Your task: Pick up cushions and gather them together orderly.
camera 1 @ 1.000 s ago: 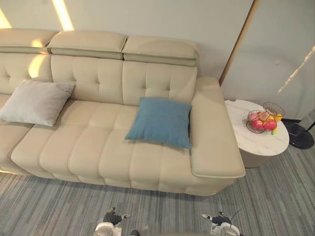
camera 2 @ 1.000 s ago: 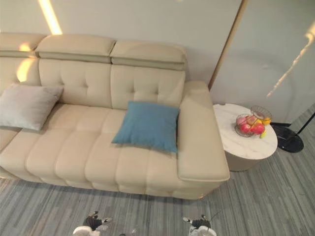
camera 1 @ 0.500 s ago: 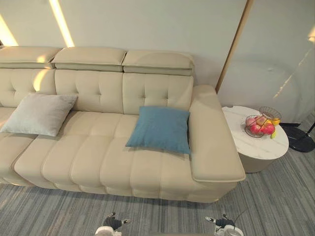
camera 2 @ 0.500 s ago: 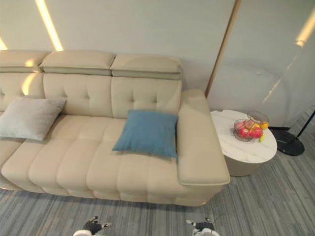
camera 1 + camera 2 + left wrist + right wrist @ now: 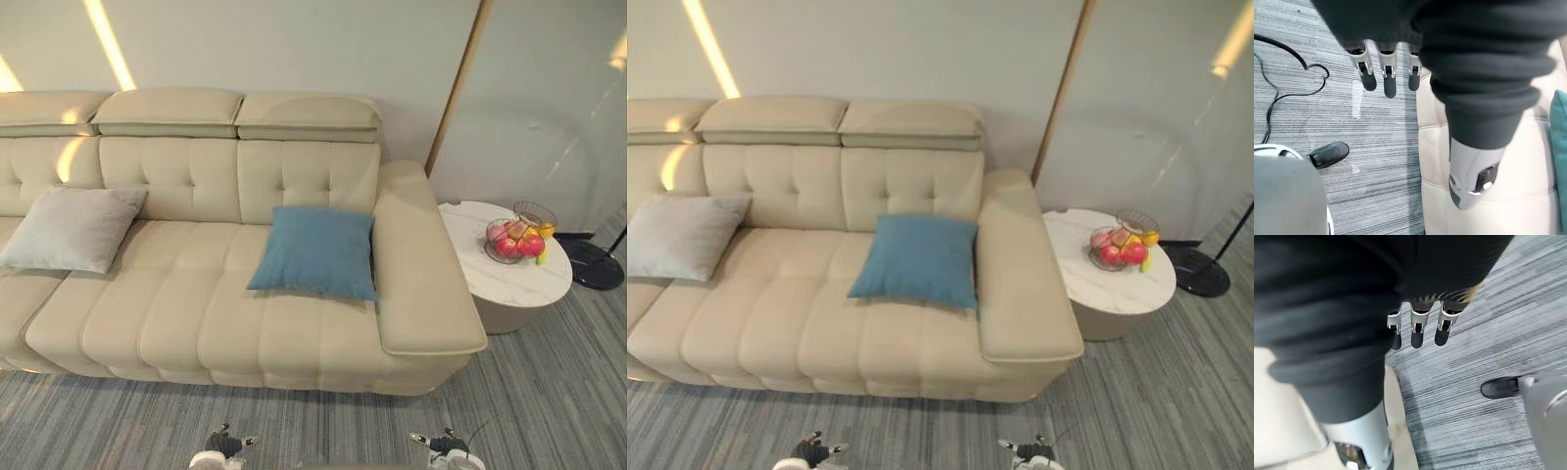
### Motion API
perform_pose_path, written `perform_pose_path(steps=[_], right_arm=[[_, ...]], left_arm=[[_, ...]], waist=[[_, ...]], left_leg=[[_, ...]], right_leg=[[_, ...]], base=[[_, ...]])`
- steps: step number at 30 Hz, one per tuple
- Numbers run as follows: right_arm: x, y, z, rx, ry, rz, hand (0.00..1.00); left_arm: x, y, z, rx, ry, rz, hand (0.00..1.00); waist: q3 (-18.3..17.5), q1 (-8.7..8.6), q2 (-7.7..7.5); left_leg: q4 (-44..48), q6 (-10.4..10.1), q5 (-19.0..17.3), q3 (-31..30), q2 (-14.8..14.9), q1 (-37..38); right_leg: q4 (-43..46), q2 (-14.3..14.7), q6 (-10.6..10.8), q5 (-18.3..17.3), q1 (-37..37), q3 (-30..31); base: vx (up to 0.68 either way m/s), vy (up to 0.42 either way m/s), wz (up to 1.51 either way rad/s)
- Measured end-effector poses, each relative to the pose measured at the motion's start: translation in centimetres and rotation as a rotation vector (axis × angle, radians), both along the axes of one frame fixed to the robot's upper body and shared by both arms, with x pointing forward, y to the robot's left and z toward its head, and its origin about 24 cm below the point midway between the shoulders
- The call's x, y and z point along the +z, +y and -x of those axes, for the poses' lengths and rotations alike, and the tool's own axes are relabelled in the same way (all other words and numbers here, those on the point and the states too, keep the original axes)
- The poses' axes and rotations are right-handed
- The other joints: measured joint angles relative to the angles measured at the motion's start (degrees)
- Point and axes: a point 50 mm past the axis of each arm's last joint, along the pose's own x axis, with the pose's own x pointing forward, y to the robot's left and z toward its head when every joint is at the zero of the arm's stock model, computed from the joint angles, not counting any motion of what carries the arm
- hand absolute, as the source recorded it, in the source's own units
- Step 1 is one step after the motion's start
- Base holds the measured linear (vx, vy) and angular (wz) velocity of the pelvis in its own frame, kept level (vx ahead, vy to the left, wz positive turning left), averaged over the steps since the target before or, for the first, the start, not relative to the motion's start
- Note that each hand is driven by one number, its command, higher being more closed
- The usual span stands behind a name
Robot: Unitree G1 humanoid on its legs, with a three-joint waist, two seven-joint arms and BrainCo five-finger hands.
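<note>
A blue cushion (image 5: 315, 251) leans against the backrest at the right end of the beige sofa (image 5: 196, 313), next to the wide armrest (image 5: 416, 264). At the sofa's left end rests a light grey cushion (image 5: 71, 227), also propped on the backrest. The two cushions are far apart. My left hand (image 5: 1389, 81) hangs over the grey carpet by the sofa's front, fingers straight and holding nothing. My right hand (image 5: 1418, 330) hangs the same way over the carpet, open and empty.
A round white side table (image 5: 509, 284) stands right of the armrest with a wire basket of fruit (image 5: 516, 240) on it. A black lamp base (image 5: 600, 264) sits on the striped carpet further right. A slanted pole (image 5: 456, 88) leans along the wall.
The whole picture has shifted as the camera moved. Both cushions lie where they were, and both hands still hang open.
</note>
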Motion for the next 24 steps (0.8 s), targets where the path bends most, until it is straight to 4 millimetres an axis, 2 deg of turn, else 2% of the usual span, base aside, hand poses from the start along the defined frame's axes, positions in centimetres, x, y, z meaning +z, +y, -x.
perform_pose_path(steps=[8,10,12,13,14,15,18,19,21,23,24], right_arm=[[0.1,-0.5,0.3,-0.042,0.002,0.015,0.00],[0.3,-0.4,-0.8,-0.031,-0.024,0.017,0.00],[0.6,-0.6,-1.6,-0.006,-0.043,0.034,0.00],[0.9,-0.7,-2.5,0.024,-0.060,0.048,0.00],[1.5,-1.2,-3.7,0.058,-0.082,0.074,0.00],[1.6,-1.2,-4.1,0.070,-0.092,0.079,0.00],[1.6,-0.5,-4.5,0.131,-0.081,0.083,0.00],[1.5,-0.1,-4.5,0.146,-0.076,0.078,0.00],[1.4,0.2,-4.4,0.169,-0.069,0.077,0.00],[1.2,0.5,-4.0,0.182,-0.061,0.072,0.00],[1.1,0.6,-3.7,0.184,-0.056,0.071,0.00]], left_arm=[[0.0,0.4,0.3,0.028,0.001,-0.002,0.00],[0.2,0.7,-0.1,0.059,-0.022,-0.003,0.00],[0.3,0.6,-0.2,0.073,-0.032,0.000,0.00],[0.1,0.1,0.1,0.078,-0.026,0.012,0.00],[0.0,-0.3,0.2,0.080,-0.022,0.023,0.00],[0.0,-0.4,0.0,0.079,-0.026,0.025,0.00],[0.8,-0.1,-2.3,0.071,-0.096,0.019,0.00],[1.0,0.2,-2.9,0.068,-0.118,0.011,0.00],[1.2,0.3,-3.3,0.065,-0.135,0.008,0.00],[1.3,0.1,-3.7,0.062,-0.144,0.014,0.00],[1.3,-0.1,-3.8,0.063,-0.147,0.019,0.00]], waist=[[0.79,-0.36,0.07],[1.92,0.06,-0.59],[2.02,0.68,-0.05],[2.39,1.95,1.39],[2.61,2.67,3.16],[2.85,2.50,3.84],[4.54,1.81,2.10],[5.05,1.68,1.19],[5.40,1.49,0.34],[5.66,1.39,0.15],[5.73,1.32,0.16]], left_leg=[[0.35,-0.26,-0.75,3.02,0.75,-0.22],[9.15,0.37,-4.28,2.35,2.14,-3.13],[16.91,1.63,-7.26,-0.50,3.53,-6.53],[17.50,1.19,-10.31,-3.31,4.38,-6.42],[16.20,-1.46,-13.31,-2.53,5.33,-4.93],[16.11,-1.37,-14.06,-1.08,5.38,-4.27],[15.78,-1.13,-14.20,5.50,4.81,-3.19],[15.14,-1.12,-14.22,8.22,4.68,-2.28],[14.76,-1.10,-14.23,12.12,4.58,-1.05],[15.35,-1.07,-14.28,15.32,5.01,-0.09],[15.58,-1.06,-14.33,16.13,5.06,0.35]], right_leg=[[0.82,0.97,-0.22,0.00,-2.60,4.47],[1.19,1.12,-0.64,0.88,-3.84,9.33],[1.84,1.75,-0.19,2.50,-5.83,14.48],[1.86,3.41,1.06,3.97,-7.76,18.86],[1.59,5.40,1.56,4.62,-10.01,23.58],[1.61,5.84,1.99,4.91,-10.85,25.43],[1.63,6.35,3.07,8.36,-13.94,28.47],[1.42,6.57,2.58,9.45,-14.75,28.60],[1.01,7.40,2.38,12.00,-15.87,27.91],[0.77,8.05,-0.07,14.40,-16.82,19.81],[1.38,8.07,-1.12,14.31,-17.35,16.28]], base=[[0.07,-0.033,-0.26],[0.05,-0.060,-0.84],[0.03,-0.076,-1.45],[0.01,-0.035,-2.57],[-0.03,0.008,-2.49],[-0.04,0.047,-1.98],[-0.07,0.057,-1.21],[-0.08,0.040,-1.26],[-0.08,0.024,-1.15],[-0.06,-0.046,-0.89],[-0.05,-0.111,-0.62]])
